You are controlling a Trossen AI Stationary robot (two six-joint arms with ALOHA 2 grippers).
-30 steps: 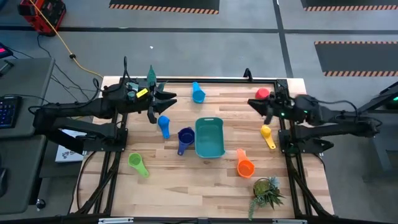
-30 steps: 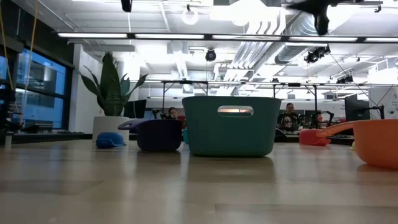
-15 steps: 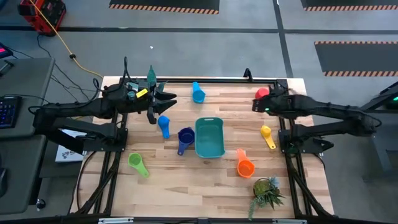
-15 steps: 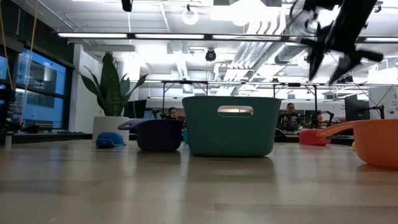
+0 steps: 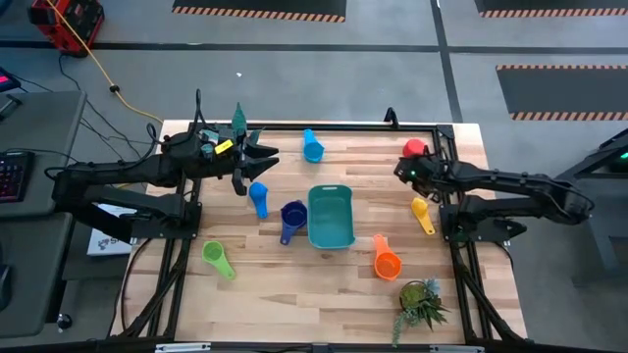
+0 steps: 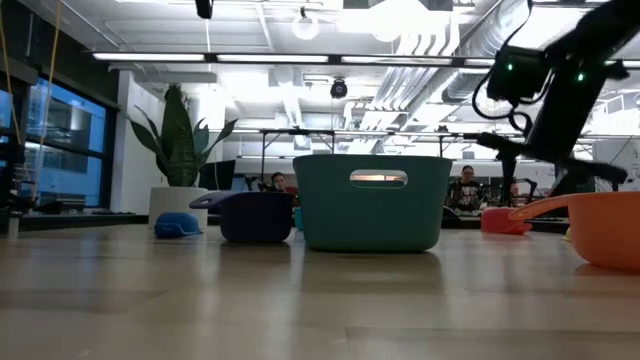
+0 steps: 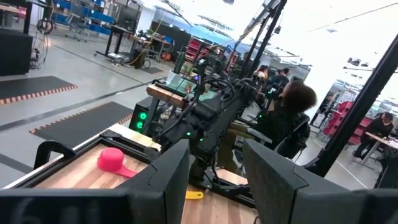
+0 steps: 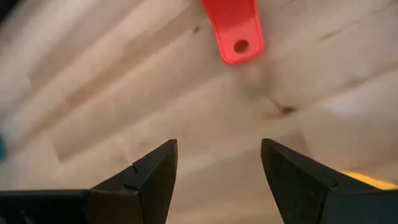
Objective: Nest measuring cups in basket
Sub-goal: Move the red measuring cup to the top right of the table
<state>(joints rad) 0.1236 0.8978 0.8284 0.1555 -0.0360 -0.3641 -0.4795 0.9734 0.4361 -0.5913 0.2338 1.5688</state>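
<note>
The teal basket (image 5: 331, 216) stands mid-table, and the measuring cups lie on the table around it. They are red (image 5: 415, 147), yellow (image 5: 422, 211), orange (image 5: 386, 260), green (image 5: 216, 257), blue (image 5: 258, 196), dark blue (image 5: 291, 218) and light blue (image 5: 312, 147). My right gripper (image 5: 400, 169) is open and tipped down over bare wood. It is just on the near side of the red cup, whose handle (image 8: 236, 31) shows ahead of the fingers. My left gripper (image 5: 267, 155) is open and waits above the table's far left part.
A small potted plant (image 5: 422, 302) stands at the near right corner. The dark blue cup (image 6: 255, 215) sits right beside the basket (image 6: 370, 200) on its left side. Bare wood lies between the red and yellow cups. People sit in the room beyond the table.
My right gripper has come down from high above the table toward the wood beside the red cup. It has tipped its fingers downward and drifted slightly toward the near edge. Nothing on the table has moved.
</note>
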